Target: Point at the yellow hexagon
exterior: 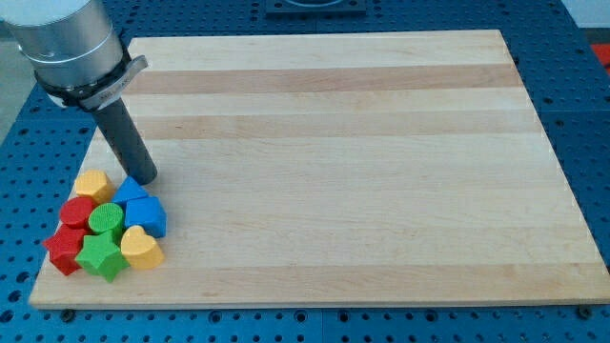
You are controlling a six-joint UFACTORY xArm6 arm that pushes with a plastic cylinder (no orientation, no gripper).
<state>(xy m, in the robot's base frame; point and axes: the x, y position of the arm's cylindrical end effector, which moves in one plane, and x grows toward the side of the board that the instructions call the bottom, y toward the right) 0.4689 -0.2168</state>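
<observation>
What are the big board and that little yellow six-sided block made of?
The board looks like pale, matte wood: lengthwise strips with faint grain show. The yellow hexagon seems to be moulded plastic, uniform in colour and softly shiny, though painted wood cannot be ruled out. My tip stands just to its right.

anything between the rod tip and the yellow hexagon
Nothing. In the camera view my tip sits just to the view's right of the yellow hexagon, with only a short stretch of bare board between them. The blue blocks lie just below the tip.
</observation>
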